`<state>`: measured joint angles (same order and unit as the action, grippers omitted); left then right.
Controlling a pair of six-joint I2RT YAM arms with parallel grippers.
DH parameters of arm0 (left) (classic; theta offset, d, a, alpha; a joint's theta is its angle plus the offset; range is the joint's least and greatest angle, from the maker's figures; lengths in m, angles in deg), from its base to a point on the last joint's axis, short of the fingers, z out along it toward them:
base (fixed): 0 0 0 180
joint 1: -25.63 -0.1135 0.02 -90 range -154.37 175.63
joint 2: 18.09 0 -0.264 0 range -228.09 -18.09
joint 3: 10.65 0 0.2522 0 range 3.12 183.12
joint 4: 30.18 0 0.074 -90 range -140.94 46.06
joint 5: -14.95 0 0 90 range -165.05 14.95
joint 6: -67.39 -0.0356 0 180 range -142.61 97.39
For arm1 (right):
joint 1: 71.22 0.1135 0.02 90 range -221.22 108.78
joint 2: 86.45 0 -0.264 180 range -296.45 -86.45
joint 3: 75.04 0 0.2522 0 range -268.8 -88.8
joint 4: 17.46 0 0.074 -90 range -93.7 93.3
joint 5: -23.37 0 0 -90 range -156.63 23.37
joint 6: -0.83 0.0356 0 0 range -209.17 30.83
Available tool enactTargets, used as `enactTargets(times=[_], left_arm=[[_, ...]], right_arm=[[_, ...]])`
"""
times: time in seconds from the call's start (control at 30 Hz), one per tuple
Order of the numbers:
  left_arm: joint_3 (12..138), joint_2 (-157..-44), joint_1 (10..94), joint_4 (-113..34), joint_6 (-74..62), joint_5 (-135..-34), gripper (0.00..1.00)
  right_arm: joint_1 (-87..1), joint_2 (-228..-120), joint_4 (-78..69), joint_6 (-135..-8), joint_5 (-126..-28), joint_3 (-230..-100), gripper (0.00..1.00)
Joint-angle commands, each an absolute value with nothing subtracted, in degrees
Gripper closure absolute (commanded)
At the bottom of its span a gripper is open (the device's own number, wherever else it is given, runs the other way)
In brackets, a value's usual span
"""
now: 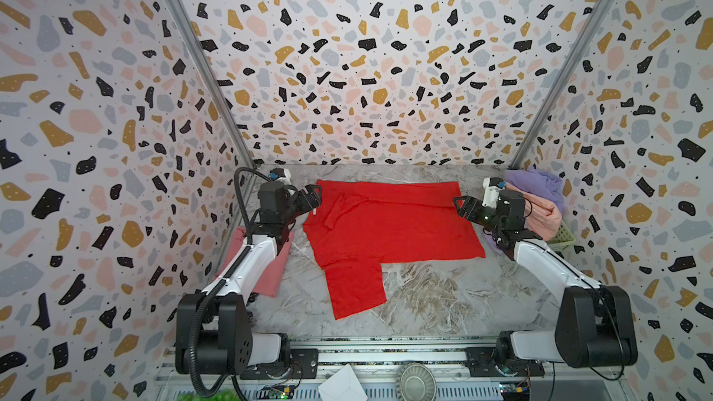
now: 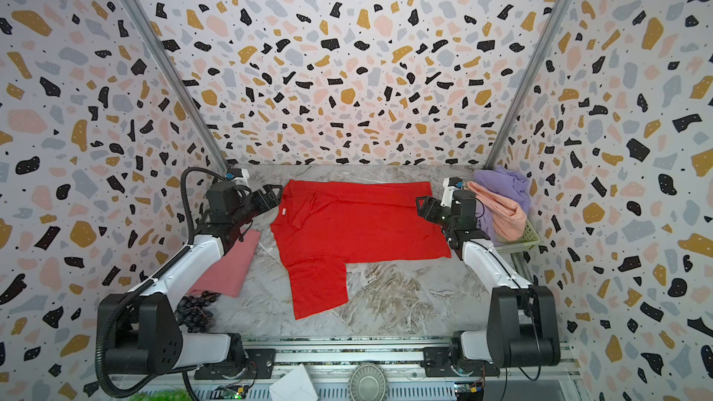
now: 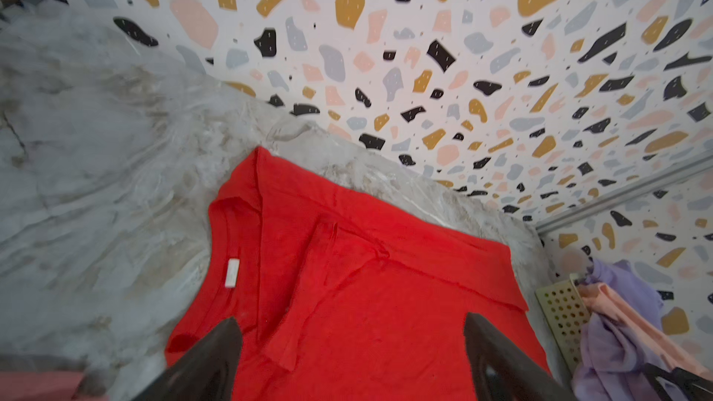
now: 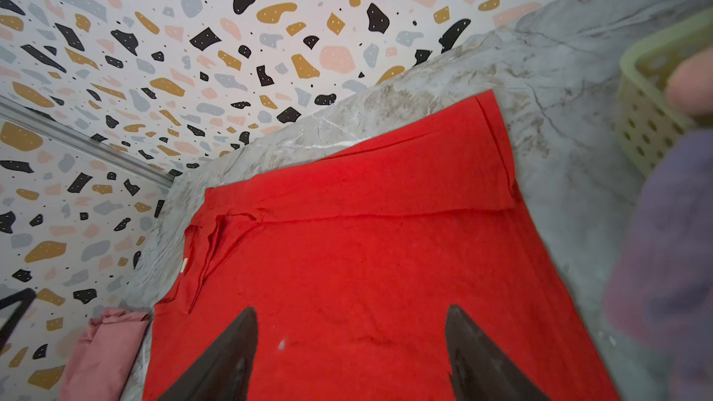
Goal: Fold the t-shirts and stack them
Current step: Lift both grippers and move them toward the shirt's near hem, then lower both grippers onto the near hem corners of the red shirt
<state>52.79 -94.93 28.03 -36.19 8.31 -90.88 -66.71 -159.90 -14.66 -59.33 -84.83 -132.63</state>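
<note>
Marble-patterned worktop, contents listed from left edge to right. Dusty rose t-shirt: folded flat against the left edge, partly hidden under the left arm. Bunch of dark grapes: near left corner, just beside the rose shirt's near end, visible in a top view. Left tool: at the far left corner of the red t-shirt, jaws spread wide with nothing between them; the left wrist view shows both fingers apart over the cloth near the neckline. Red t-shirt: middle of the worktop, nearer the far edge, lying flat; neckline with white label toward the left edge, far strip folded over onto the body, one sleeve flat toward the near edge. Right tool: at the shirt's right hem, jaws spread, holding nothing. Pale green perforated basket: far right corner. Lavender t-shirt and peach t-shirt: bunched and unfolded, heaped in the basket and spilling over its rim, peach lying over lavender.
</note>
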Motion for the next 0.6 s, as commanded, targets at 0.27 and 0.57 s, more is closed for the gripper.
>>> enactTargets(times=[0.27,0.57], left_arm=[[47.97,-95.1,33.63,-35.61,11.46,-96.0,0.0],[37.88,-82.73,36.72,-43.6,11.88,-89.67,0.0]], right_arm=[[-64.81,-132.13,-1.99,-57.34,-73.83,-119.26,0.03],[-64.76,-129.75,-1.41,-55.86,-79.2,-114.09,0.02]])
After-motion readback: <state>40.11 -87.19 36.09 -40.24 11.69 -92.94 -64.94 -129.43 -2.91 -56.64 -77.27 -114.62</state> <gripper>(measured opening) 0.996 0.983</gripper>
